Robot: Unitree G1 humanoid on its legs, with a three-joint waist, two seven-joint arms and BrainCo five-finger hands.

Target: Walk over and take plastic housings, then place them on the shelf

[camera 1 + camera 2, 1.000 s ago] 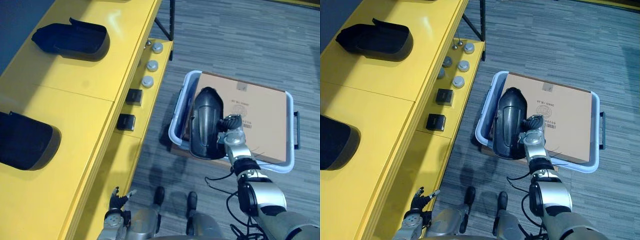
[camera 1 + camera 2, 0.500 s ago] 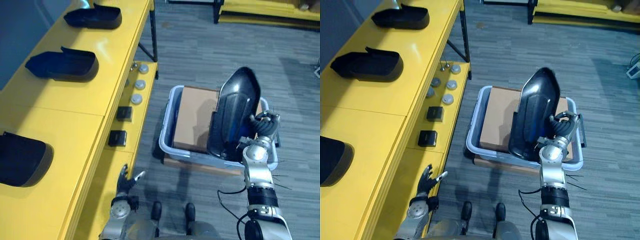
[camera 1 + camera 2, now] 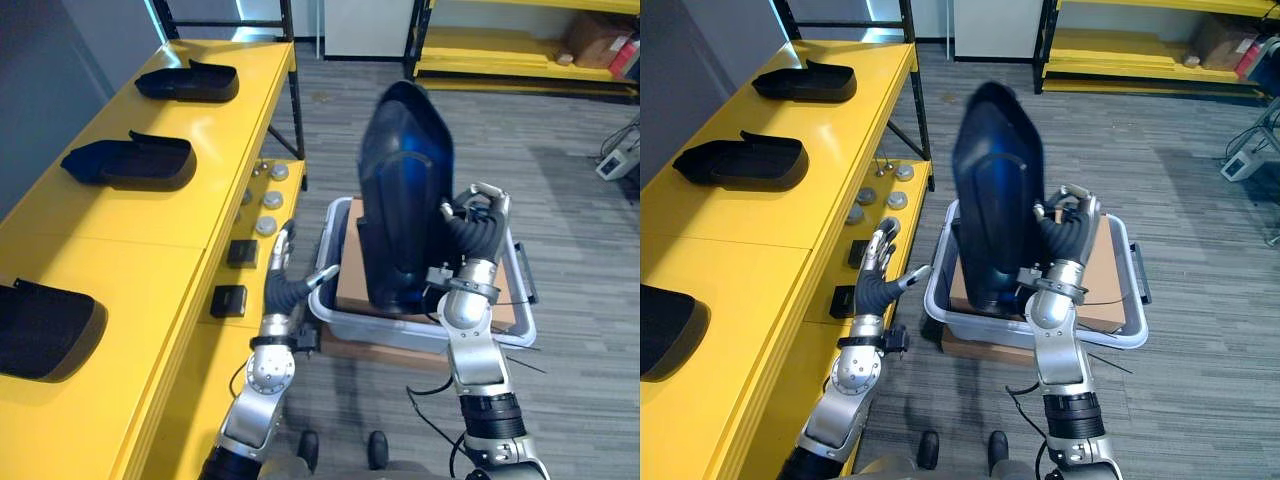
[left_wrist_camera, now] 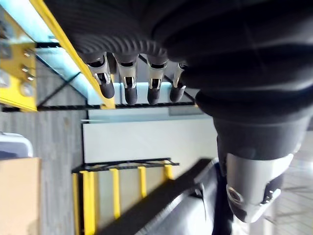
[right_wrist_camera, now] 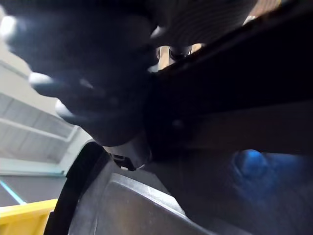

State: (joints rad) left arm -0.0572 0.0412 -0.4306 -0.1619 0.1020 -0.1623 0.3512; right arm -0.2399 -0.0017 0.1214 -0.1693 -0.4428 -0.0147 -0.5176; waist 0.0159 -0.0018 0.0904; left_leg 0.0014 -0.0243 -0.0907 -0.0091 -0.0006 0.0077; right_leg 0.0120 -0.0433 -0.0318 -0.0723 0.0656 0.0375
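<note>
Right robot hand (image 3: pixel 470 235): fingers curled round the edge of a black plastic housing (image 3: pixel 400 190), clamped on it. The housing stands upright on its long axis, hollow side facing the robot hand, lifted free with nothing else touching it. The right wrist view is close and dark and shows the housing's inner wall (image 5: pixel 161 205) right against the hand.

Directly below that robot hand is a grey plastic bin (image 3: pixel 400 335) on the floor, with a cardboard box (image 3: pixel 352 285) lying flat inside. The housing's lower end hangs over the box; I can't tell whether there is a gap or contact.

Left robot hand (image 3: pixel 285 290): raised, fingers (image 4: pixel 129 90) straight in a row, thumb out to the side, holding nothing. It sits between the bin's corner and the yellow shelf (image 3: pixel 150 230), near both and touching neither.

Just outboard of the left robot hand, on the shelf's lower ledge, are small black blocks (image 3: pixel 229 300), with round metal parts (image 3: pixel 266 226) farther along.

On the shelf top beyond the left robot hand are three more black housings lying flat, well apart in a line: nearest (image 3: pixel 45 330), middle (image 3: pixel 130 162), farthest (image 3: pixel 190 82).

Well past both hands, across the grey floor (image 3: pixel 560 180), stands another yellow rack (image 3: pixel 500 75).
</note>
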